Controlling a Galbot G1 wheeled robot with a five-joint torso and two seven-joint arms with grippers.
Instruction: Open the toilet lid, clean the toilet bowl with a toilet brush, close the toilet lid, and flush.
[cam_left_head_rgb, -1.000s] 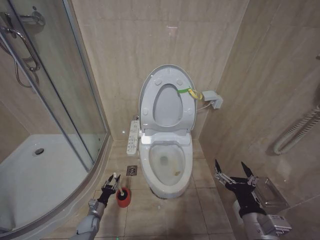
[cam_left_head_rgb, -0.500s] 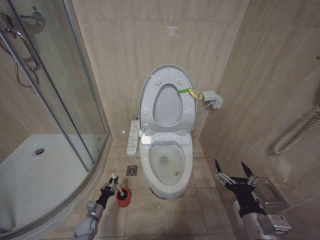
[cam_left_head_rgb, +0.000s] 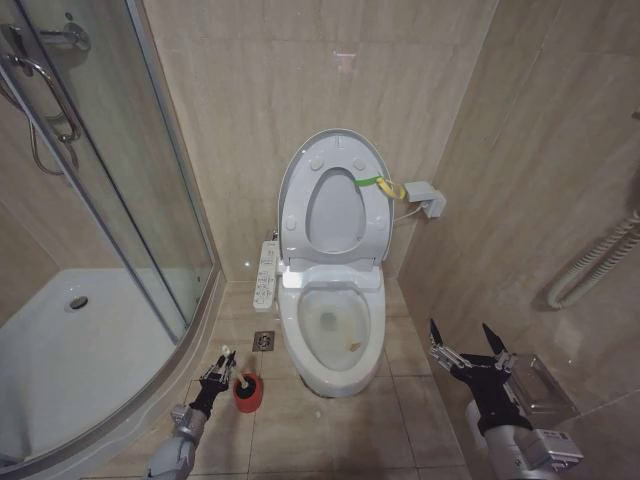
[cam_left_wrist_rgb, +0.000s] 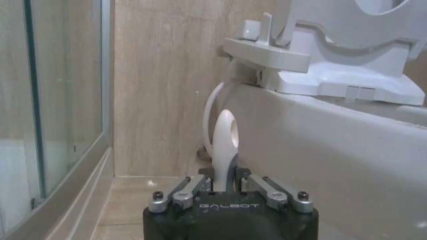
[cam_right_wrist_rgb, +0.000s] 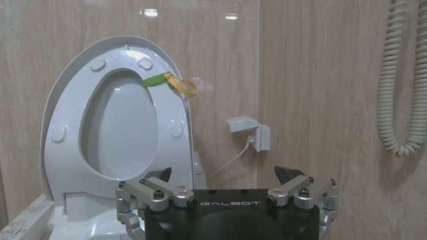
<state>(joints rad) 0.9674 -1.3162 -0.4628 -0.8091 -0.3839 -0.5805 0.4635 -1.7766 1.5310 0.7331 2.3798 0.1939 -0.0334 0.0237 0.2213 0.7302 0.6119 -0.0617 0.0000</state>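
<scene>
Toilet bowl (cam_left_head_rgb: 331, 345) sits on the tiled floor against the back wall, basin exposed, w/ the shower tray (cam_left_head_rgb: 60, 360) off to its left behind curved glass. Toilet lid (cam_left_head_rgb: 300, 175) stands upright vs. the wall, ring seat raised flat against it, yellow-green band (cam_left_head_rgb: 378, 184) tied at its right edge. Long white remote panel (cam_left_head_rgb: 266, 272) hangs beside the bowl's left. Right gripper (cam_left_head_rgb: 470, 347) hovers low to the right of the bowl, jaws spread wide, nothing between them. Left gripper (cam_left_head_rgb: 216, 377) is down near the floor, left of the bowl, jaws pinched narrow on the toilet brush (cam_left_wrist_rgb: 225, 145) handle. Brush head rests in the red holder (cam_left_head_rgb: 247, 394), just beside a floor drain (cam_left_head_rgb: 264, 341).
</scene>
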